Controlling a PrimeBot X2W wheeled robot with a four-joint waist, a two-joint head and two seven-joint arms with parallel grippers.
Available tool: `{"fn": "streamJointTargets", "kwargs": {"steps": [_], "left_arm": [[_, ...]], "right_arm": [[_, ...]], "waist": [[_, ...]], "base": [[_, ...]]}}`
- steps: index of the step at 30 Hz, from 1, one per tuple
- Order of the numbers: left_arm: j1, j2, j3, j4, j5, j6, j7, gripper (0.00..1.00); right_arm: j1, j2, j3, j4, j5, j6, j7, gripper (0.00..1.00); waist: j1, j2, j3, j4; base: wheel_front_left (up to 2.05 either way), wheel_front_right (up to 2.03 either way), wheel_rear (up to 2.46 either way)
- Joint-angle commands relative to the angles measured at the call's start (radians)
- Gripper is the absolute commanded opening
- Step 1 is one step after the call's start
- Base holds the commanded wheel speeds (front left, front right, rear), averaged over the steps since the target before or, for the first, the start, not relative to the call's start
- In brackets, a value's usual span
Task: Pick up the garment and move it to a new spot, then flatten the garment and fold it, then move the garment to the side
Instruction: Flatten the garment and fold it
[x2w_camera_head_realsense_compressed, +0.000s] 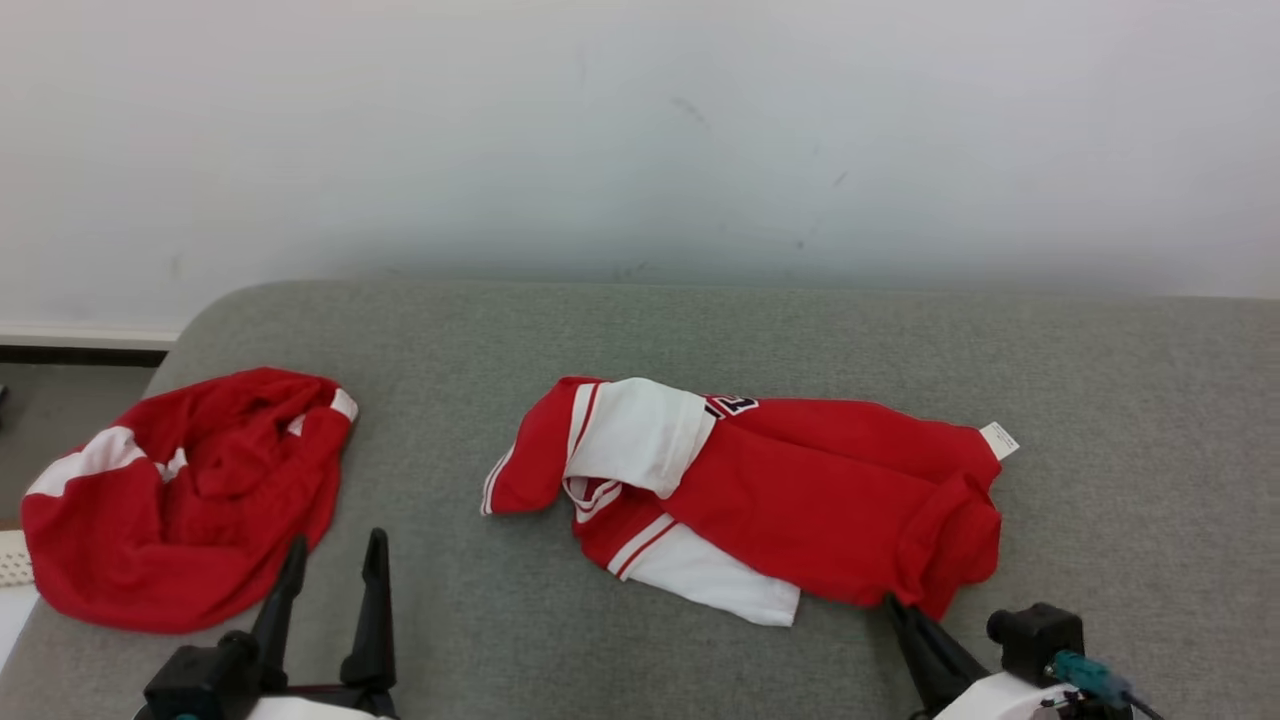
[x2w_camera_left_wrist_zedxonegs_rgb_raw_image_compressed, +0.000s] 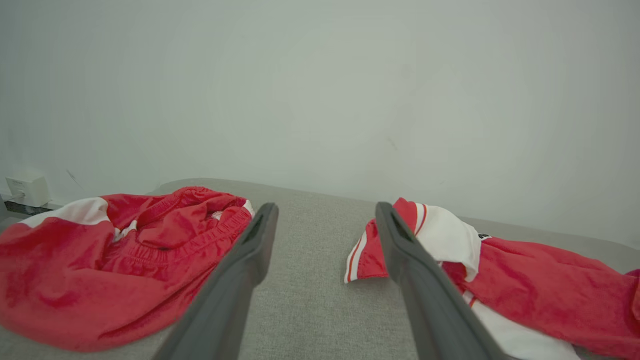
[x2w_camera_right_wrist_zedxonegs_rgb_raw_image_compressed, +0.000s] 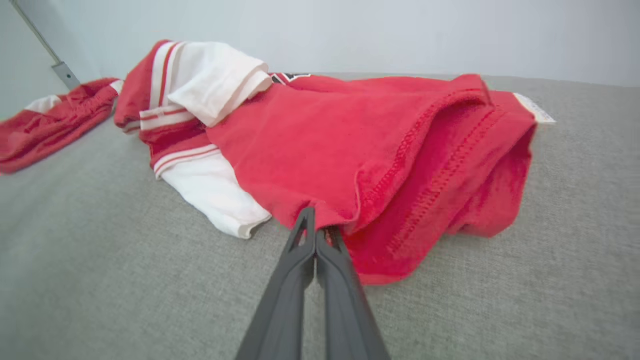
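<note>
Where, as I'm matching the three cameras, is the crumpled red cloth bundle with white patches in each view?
Head view: crumpled red cloth bundle at lower left, on the grey padded surface's left end.
Left wrist view: lower left, large and close.
Right wrist view: far left edge, small.
Shared landmark: the red-and-white jersey, to the bundle's right in every view.

Crumpled red-and-white garment (x2w_camera_head_realsense_compressed: 830, 490) lies loosely bunched, partly folded over itself.
</note>
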Motion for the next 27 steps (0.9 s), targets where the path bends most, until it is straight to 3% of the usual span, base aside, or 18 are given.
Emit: {"fn": "streamJointTargets", "kwargs": {"steps": [1,8,13,19,27], "left_arm": [[0.007,0.003,0.001,0.001,-0.001,-0.002,-0.001,1.0],[0.003,0.003,-0.008,0.003,-0.004,0.001,-0.001,1.0],[-0.002,0.003,-0.013,0.008,0.004,-0.002,-0.001,1.0],[-0.023,0.003,-0.018,0.011,0.012,-0.006,-0.001,1.0],[-0.065,0.009,-0.02,0.02,0.018,-0.013,-0.001,1.0]], "right_arm": [[0.01,-0.002,0.003,-0.04,0.073,-0.002,-0.007,0.0],[0.053,-0.16,0.006,-0.263,0.381,-0.002,0.048,0.0],[0.069,-0.291,-0.031,-0.361,0.511,-0.002,0.09,0.0],[0.047,-0.414,-0.072,-0.346,0.528,-0.002,0.1,0.0],[-0.07,-0.444,-0.075,-0.218,0.5,-0.002,0.08,0.0]], "waist": [[0.0,0.0,-0.007,-0.02],[0.0,0.0,-0.01,-0.067],[0.0,0.0,0.005,-0.086],[0.0,0.0,0.048,-0.092],[0.0,0.0,0.123,-0.087]], "base": [[0.0,0.0,0.0],[0.0,0.0,0.0],[0.0,0.0,0.0],[0.0,0.0,0.0],[0.0,0.0,0.0]]}}
